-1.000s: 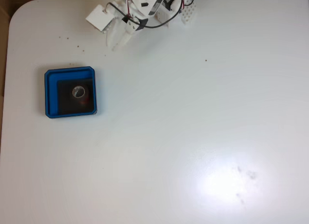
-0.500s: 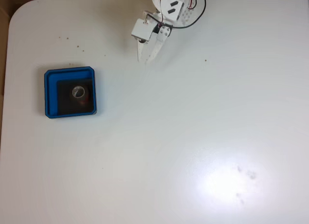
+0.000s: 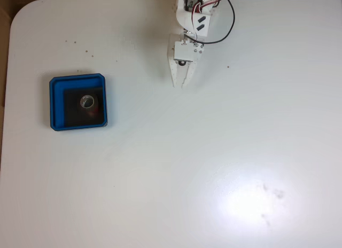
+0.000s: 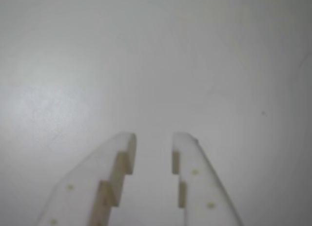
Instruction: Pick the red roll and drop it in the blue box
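Nearest the wrist camera, the gripper (image 4: 153, 138) is showing its two pale, stepped fingers (image 4: 114, 177) rising from the bottom edge of the wrist view, their tips standing a narrow gap apart with nothing between them — only bare white table (image 4: 156, 55) is lying beyond them. A soft bright patch is glowing on the table surface at the left of that view, and a tiny dark speck is sitting off to the right.

In the fixed view from above, the gripper (image 3: 181, 85) is pointing down the picture from the white arm (image 3: 193, 15) at the top edge, its fingers looking almost closed from this height, and it is hanging over bare table (image 3: 214, 152) near the top centre. A black cable is looping beside the arm's upper part.

Farther off, well to the left in the fixed view, the blue box (image 3: 56, 103) is lying flat on the table, well apart from the gripper. The red roll (image 3: 88, 105) is resting inside it on the black floor, slightly above and right of the floor's middle — its ring-shaped top is catching the light and a little red is showing at its lower right side.

A few small dark specks are dotting the table near the top left, and a glare spot is shining at the lower right.
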